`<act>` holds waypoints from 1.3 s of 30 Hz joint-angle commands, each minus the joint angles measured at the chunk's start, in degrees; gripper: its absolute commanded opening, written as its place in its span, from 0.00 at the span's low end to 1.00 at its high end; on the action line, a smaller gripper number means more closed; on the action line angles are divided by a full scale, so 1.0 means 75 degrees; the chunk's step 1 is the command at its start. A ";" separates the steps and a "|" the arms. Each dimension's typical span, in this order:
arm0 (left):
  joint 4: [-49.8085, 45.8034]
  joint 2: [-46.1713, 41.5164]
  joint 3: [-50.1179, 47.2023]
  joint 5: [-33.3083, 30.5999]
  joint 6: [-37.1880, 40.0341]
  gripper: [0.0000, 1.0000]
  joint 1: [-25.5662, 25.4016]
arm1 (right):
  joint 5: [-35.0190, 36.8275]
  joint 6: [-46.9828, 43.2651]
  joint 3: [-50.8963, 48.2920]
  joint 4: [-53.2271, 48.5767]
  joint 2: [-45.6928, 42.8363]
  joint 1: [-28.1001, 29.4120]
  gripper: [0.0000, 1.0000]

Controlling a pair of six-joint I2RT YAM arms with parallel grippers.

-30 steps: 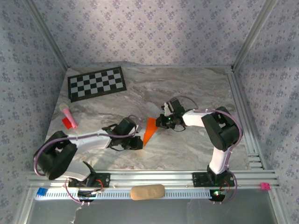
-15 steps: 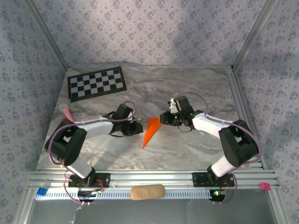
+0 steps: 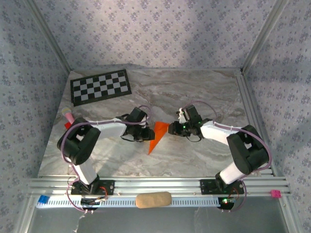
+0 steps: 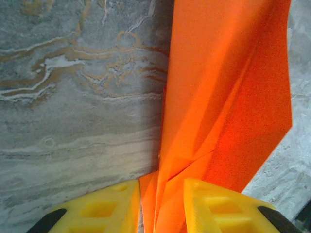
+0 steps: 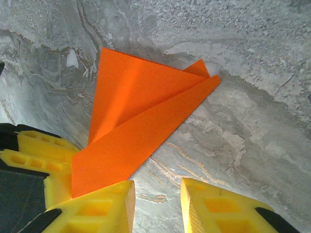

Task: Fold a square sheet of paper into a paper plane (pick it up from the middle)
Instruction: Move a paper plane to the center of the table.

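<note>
The orange paper (image 3: 157,135) lies on the marble table (image 3: 204,92) as a narrow folded dart, its tip pointing toward the near edge. My left gripper (image 3: 146,134) is at its left side. In the left wrist view the paper (image 4: 228,92) stands up in creased layers, and its lower folds run into the gap of the left gripper (image 4: 162,211), which is open around them. My right gripper (image 3: 171,129) is at the paper's right edge. In the right wrist view the right gripper (image 5: 158,206) is open over bare marble, with the paper (image 5: 141,116) just beyond its left finger (image 5: 99,206).
A black-and-white checkerboard sheet (image 3: 100,86) lies at the back left. A small red and pink object (image 3: 68,119) sits at the left edge, partly behind the left arm. A beige pad (image 3: 153,199) rests on the front rail. Patterned walls enclose the table.
My left gripper has swung right, up to the paper's left side, and now has the folds between its fingers. My right gripper has edged up and slightly right. The paper has hardly shifted.
</note>
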 commanded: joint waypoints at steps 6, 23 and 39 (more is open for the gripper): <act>-0.0513 0.0384 0.0377 -0.0151 0.0298 0.29 -0.0413 | 0.0092 0.0122 -0.0139 0.0049 -0.0066 0.0083 0.32; 0.0512 -0.0108 0.0006 0.0245 0.0040 0.08 -0.0457 | 0.0111 0.0272 -0.0138 0.0112 0.0095 0.0162 0.32; 0.0932 -0.0916 -0.0356 -0.0300 -0.0219 0.01 -0.0536 | 0.0085 0.1392 0.0495 -0.0493 -0.0156 0.0281 0.54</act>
